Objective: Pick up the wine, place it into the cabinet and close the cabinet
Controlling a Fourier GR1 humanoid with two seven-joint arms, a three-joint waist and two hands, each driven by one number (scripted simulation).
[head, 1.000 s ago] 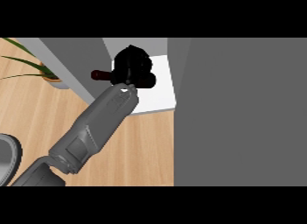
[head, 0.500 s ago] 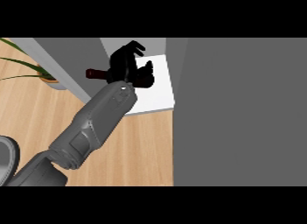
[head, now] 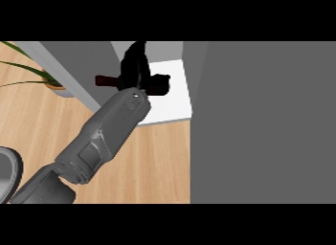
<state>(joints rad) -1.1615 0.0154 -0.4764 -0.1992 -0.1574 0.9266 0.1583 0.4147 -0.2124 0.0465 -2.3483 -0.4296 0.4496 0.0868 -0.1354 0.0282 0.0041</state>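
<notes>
Wine going into the cabinet
Left robot hand (head: 136, 72), fingers splayed beside the wine (head: 105, 81): withdraw straight along the cabinet (head: 172, 103) shelf.

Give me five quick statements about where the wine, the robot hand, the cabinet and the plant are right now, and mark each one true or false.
1. The wine lies over the cabinet's white shelf. True.
2. The robot hand is down at the wooden counter's lower edge. False: it is up at the cabinet opening, at the wine.
3. The potted plant stands right of the cabinet. False: it stands to its left.
4. A grey forearm crosses the wooden counter toward the cabinet. True.
5. The cabinet is closed. False: its white inside is visible, so it is open.
</notes>
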